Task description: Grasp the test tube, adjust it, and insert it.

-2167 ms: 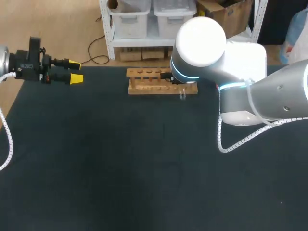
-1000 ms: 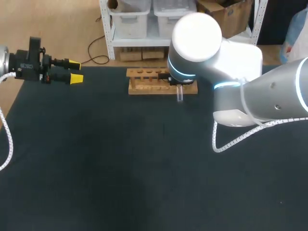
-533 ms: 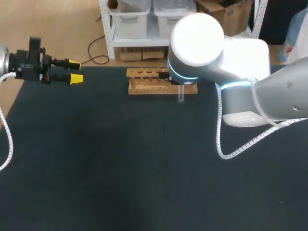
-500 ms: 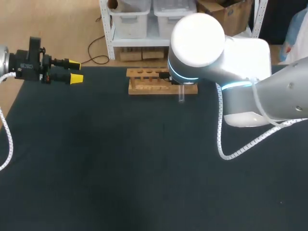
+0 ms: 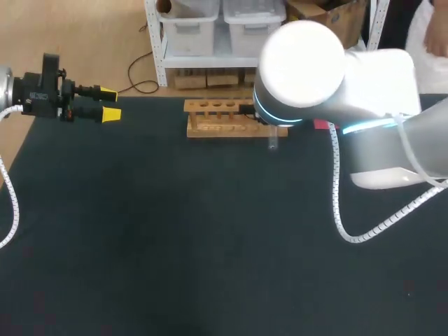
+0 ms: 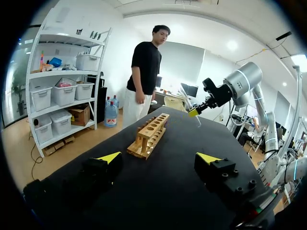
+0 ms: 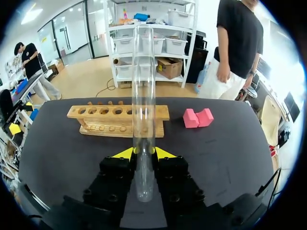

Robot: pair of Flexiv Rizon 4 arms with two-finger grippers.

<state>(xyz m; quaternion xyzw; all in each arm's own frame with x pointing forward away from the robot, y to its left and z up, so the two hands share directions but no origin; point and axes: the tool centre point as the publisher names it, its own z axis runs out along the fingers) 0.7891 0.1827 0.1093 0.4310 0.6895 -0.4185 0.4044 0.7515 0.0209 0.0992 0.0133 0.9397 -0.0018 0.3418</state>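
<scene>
Closest in the right wrist view, the right gripper point(image 7: 144, 153) has its two yellow-tipped fingers pressed against a single clear test tube point(image 7: 144, 96) from either side, pinching it. The tube runs crosswise to the fingers: its rounded end hangs below them, and the rest of it reaches up above the tips. Beyond the tips comes bare black table point(image 7: 62, 163), and then one wooden rack point(image 7: 103, 120) with a row of holes along its top. The tube crosses in front of the rack near the pink-block end and hides some holes, so I cannot count them all. Beside that end of the rack sits one pink block point(image 7: 198, 118), apart from it. From above, my right arm's big joint covers its gripper and that end of the rack; only a short piece of the tube shows on the near side of the rack. Farthest off, at the table's left back corner, the left gripper point(image 5: 105, 103) hangs with its fingers spread wide and nothing between them, well apart from the rack.
</scene>
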